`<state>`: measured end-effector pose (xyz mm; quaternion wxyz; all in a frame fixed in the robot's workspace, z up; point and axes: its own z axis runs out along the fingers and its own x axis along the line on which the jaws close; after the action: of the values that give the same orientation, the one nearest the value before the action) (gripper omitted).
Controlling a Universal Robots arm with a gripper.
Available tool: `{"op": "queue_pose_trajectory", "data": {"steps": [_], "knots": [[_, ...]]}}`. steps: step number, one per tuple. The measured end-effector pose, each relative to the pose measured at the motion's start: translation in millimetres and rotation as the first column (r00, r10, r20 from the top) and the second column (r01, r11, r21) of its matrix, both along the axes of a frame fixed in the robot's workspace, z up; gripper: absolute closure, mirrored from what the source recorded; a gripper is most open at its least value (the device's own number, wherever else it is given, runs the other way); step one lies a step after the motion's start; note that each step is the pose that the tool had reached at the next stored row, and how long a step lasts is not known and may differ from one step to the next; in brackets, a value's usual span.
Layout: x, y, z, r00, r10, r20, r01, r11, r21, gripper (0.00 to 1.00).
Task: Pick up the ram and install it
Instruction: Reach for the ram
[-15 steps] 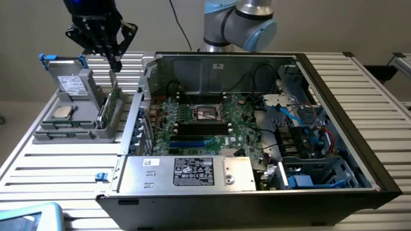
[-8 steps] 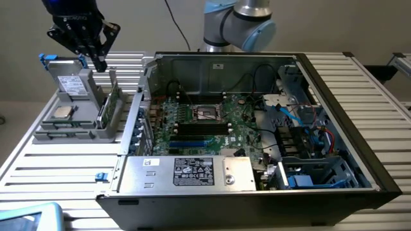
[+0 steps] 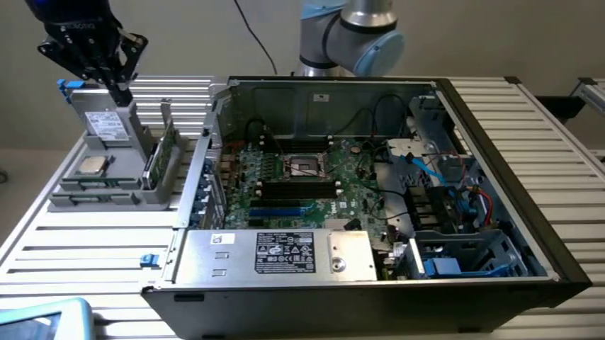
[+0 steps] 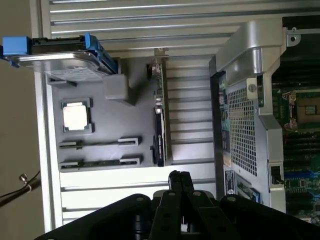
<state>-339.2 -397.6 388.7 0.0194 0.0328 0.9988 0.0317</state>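
Observation:
The ram (image 3: 161, 154) is a thin green stick standing on its long edge in the grey parts holder (image 3: 104, 195), to the exterior view's left of the open computer case (image 3: 378, 212). In the wrist view the ram (image 4: 160, 120) shows edge-on with dark chips. My gripper (image 3: 121, 96) hangs above the holder's front end, on the side toward the case, apart from the ram. Its black fingers (image 4: 174, 181) are pressed together with nothing between them. The black memory slots (image 3: 297, 188) lie on the motherboard (image 3: 355, 188) inside the case.
The holder also carries a silver processor chip (image 3: 92, 166) (image 4: 76, 116) and a hard drive with blue rails (image 3: 106, 127) (image 4: 65, 55). The case's metal side wall (image 3: 203, 177) rises between holder and motherboard. A light-blue object (image 3: 42, 319) sits at the near corner of the slatted table (image 3: 85, 248).

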Motion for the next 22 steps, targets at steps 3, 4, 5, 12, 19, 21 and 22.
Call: {"op": "queue_pose_trajectory", "data": {"steps": [3, 4, 5, 12, 19, 21, 22], "knots": [[-13.7, 0.0, 0.0, 1.0000, 0.000, 0.0000, 0.000, 1.0000, 0.0000, 0.89], [-18.3, 0.0, 0.0, 1.0000, 0.000, 0.0000, 0.000, 1.0000, 0.0000, 0.89], [-22.9, 0.0, 0.0, 1.0000, 0.000, 0.0000, 0.000, 1.0000, 0.0000, 0.89], [-54.6, 0.1, 0.0, 1.0000, 0.000, 0.0000, 0.000, 1.0000, 0.0000, 0.89], [-86.5, 0.2, -0.1, 1.0000, 0.000, 0.0000, 0.000, 1.0000, 0.0000, 0.89], [-95.5, 0.2, -0.1, 1.0000, 0.000, -0.0001, 0.000, 1.0000, 0.0000, 0.89], [-100.0, 0.2, -0.2, 1.0000, 0.000, 0.0000, 0.000, 1.0000, 0.0000, 0.89]]}}
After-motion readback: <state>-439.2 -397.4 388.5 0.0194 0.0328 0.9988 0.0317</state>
